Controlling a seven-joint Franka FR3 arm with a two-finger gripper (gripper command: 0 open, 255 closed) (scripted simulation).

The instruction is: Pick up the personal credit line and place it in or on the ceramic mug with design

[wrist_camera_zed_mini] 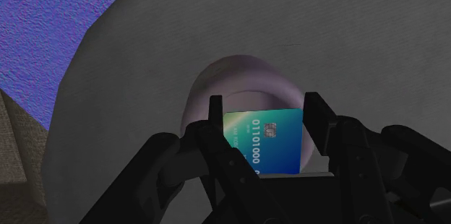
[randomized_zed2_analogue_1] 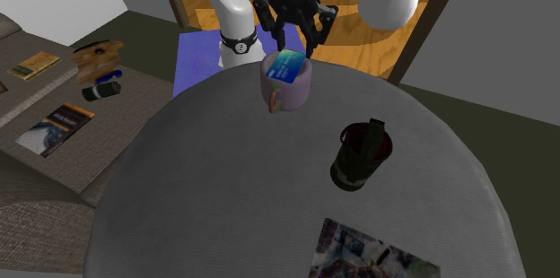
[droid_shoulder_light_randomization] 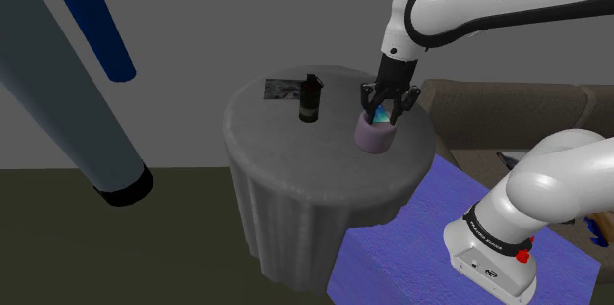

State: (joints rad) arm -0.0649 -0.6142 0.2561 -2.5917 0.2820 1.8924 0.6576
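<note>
Round grey surface (droid_shoulder_light_randomization: 295, 160), lilac mug (droid_shoulder_light_randomization: 374, 138) near its edge. Credit card (randomized_zed2_analogue_1: 287, 67) held tilted at mug's mouth. Gripper (randomized_zed2_analogue_1: 294, 41) right above, jaws closed on card's edges, looks pinched. Best bet: lower card into mug and open jaws, no sideways nudge.

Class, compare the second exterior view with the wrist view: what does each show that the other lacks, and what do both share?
Second exterior view adds: a dark container, a printed picture, books. Wrist view adds: the card's chip and digits. Shared: the gripper above the pale purple mug, the teal card in its jaws, the grey round table.
</note>
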